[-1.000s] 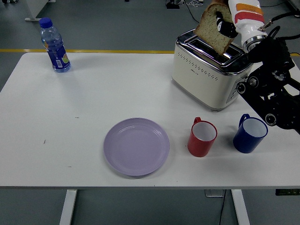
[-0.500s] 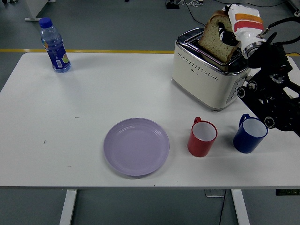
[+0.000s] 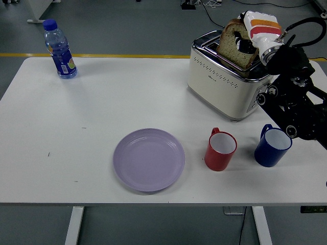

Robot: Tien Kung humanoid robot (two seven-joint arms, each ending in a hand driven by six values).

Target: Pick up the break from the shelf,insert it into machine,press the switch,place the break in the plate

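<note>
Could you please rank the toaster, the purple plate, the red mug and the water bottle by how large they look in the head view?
1. toaster
2. purple plate, close behind
3. red mug and water bottle: similar; the bottle stands farther away, so unranked.

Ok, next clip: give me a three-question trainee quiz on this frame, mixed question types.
1. True or false: the bread slice is already fully down inside the toaster.
2. Which cup stands nearer the purple plate? A) the blue cup B) the red cup
3. Fill in: the water bottle stands at the table's far ____ corner.

Key
1. False: the right hand grips the slice, and much of it shows above the slot.
2. B
3. left
</note>
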